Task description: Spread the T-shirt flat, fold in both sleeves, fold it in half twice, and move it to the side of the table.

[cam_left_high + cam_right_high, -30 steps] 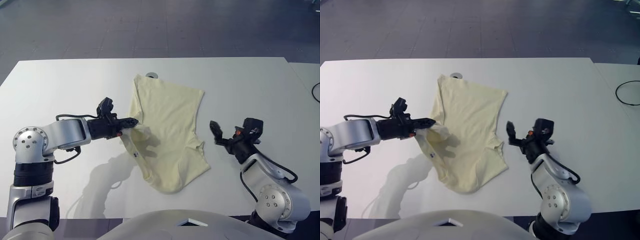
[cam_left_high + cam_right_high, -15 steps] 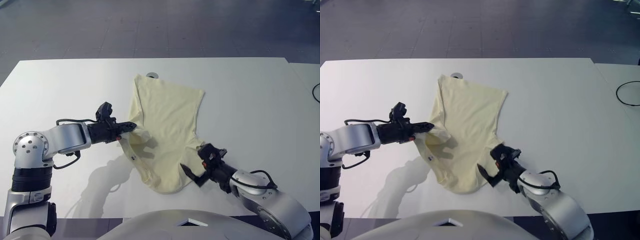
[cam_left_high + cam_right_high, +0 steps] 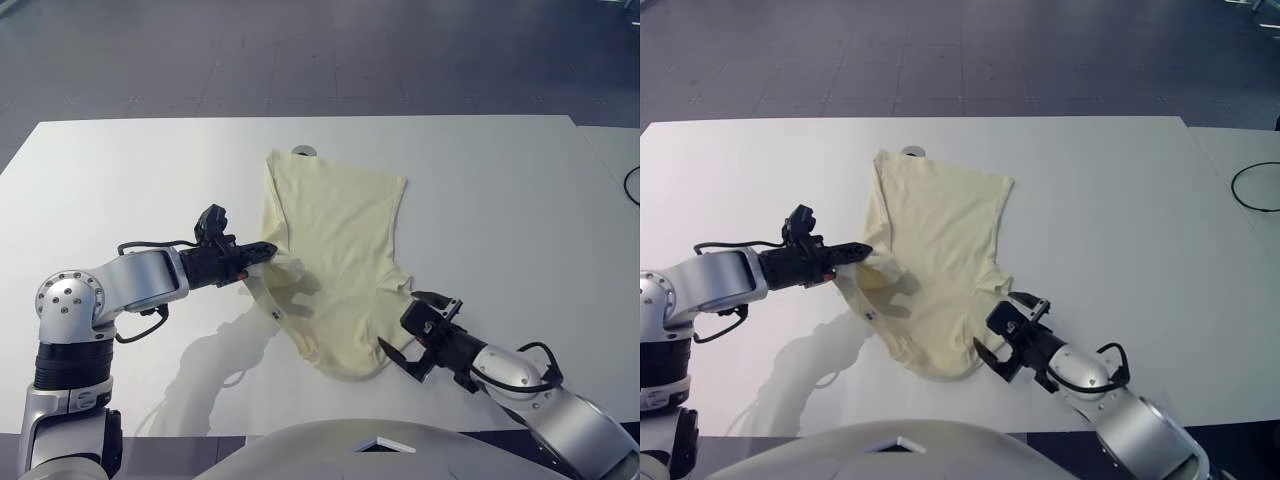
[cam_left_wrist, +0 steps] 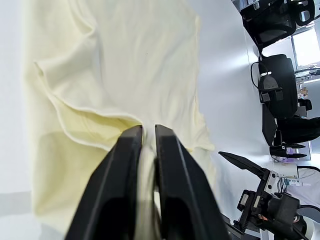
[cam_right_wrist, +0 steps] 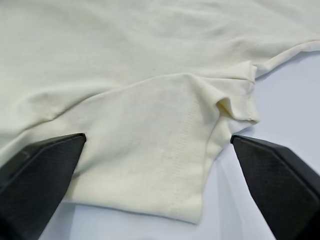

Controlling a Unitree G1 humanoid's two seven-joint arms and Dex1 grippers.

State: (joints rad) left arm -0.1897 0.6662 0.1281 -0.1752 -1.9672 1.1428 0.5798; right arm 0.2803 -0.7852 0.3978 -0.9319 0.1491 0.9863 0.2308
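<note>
pale yellow t-shirt [image 3: 335,262] (crumpled), mid-table

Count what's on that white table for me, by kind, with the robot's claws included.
T-shirt: 1
Claws: 2, the left claw and the right claw
Small round grey thing at the shirt's far edge: 1
Total: 4

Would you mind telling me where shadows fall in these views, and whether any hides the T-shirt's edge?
Left eye view: the left gripper throws a dark shadow onto the T-shirt, and its arm a broad soft one on the table beside the shirt's edge, which reads clearly. Left wrist view: the fold at the shut fingers is shaded. Right wrist view: faint shadow under the hem.
</note>
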